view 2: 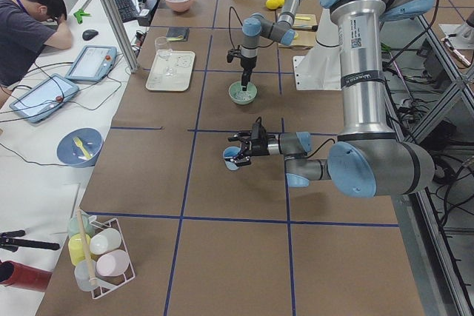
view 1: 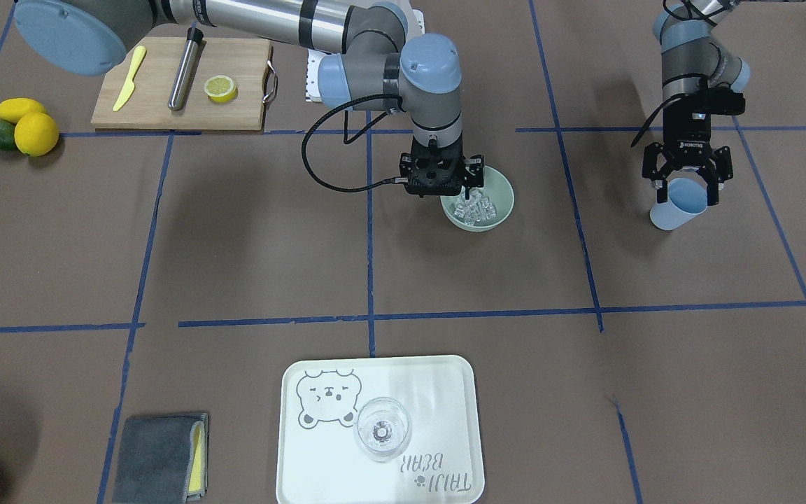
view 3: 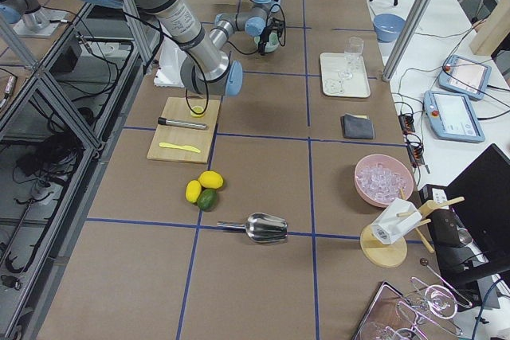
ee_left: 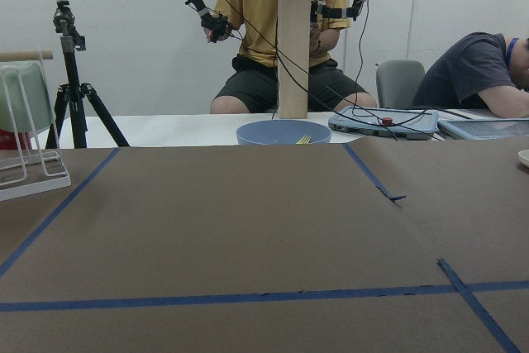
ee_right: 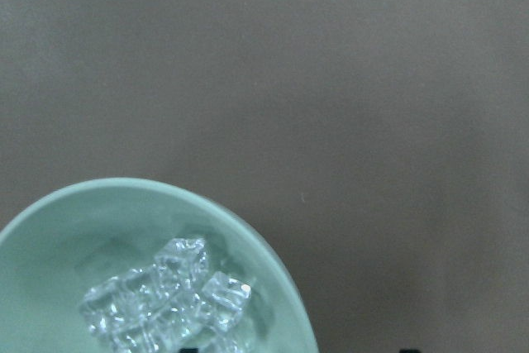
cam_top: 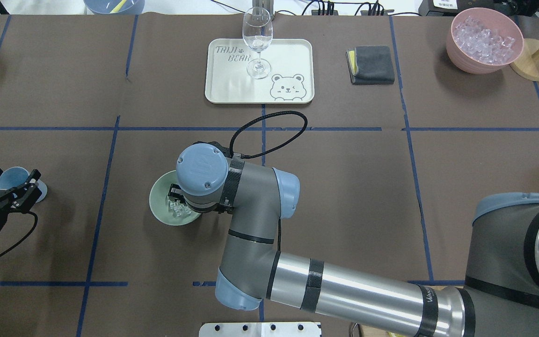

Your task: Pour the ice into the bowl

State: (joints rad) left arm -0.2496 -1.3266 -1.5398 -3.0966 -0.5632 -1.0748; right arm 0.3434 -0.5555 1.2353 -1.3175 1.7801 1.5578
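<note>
While your right gripper (view 1: 469, 190) hangs low over the bowl (view 1: 505, 187), its jaws stand spread and hold nothing; only two dark tips, set apart, show at the bottom edge of the right wrist view. Just beneath them the ice (view 1: 471, 210) lies heaped inside the bowl, at the centre of the front-facing frame. Your left gripper (view 1: 686, 183), at the right of that frame, has its jaws splayed wide on either side of the blue cup (view 1: 676, 206); whether they touch it you cannot tell. Farther out, a tray (view 1: 445, 392) bearing a wine glass (view 1: 382, 428) sits bottom centre, and a cutting board (view 1: 242, 70) upper left.
</note>
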